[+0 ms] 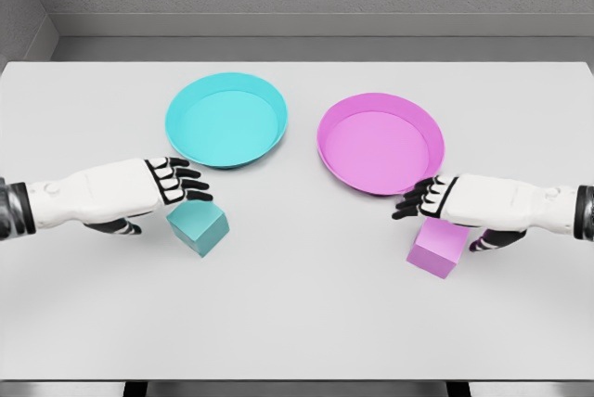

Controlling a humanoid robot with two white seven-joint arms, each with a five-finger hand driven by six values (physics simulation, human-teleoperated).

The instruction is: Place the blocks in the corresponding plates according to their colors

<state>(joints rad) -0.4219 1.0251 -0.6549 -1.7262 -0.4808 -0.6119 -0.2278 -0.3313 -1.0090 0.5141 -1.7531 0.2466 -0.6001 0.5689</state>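
Nothing is placed yet: both plates sit empty, the cyan block (198,228) and pink block (438,249) lie on the tabletop (297,323), and the left hand (172,184) and right hand (429,200) hover beside them with fingers loose, gripping nothing.

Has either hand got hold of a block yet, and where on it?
Neither clearly: the left hand hovers over the cyan block, the right hand over the pink block; grasp cannot be confirmed.

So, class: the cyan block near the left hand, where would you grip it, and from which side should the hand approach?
Grip the cyan block across two opposite vertical faces, coming down from above. It sits flat on the table turned corner-on to the camera, so the hand likely needs to rotate to match. Its top is exposed, and the left hand is right beside it, fingers over its upper edge. The cyan plate lies just behind.
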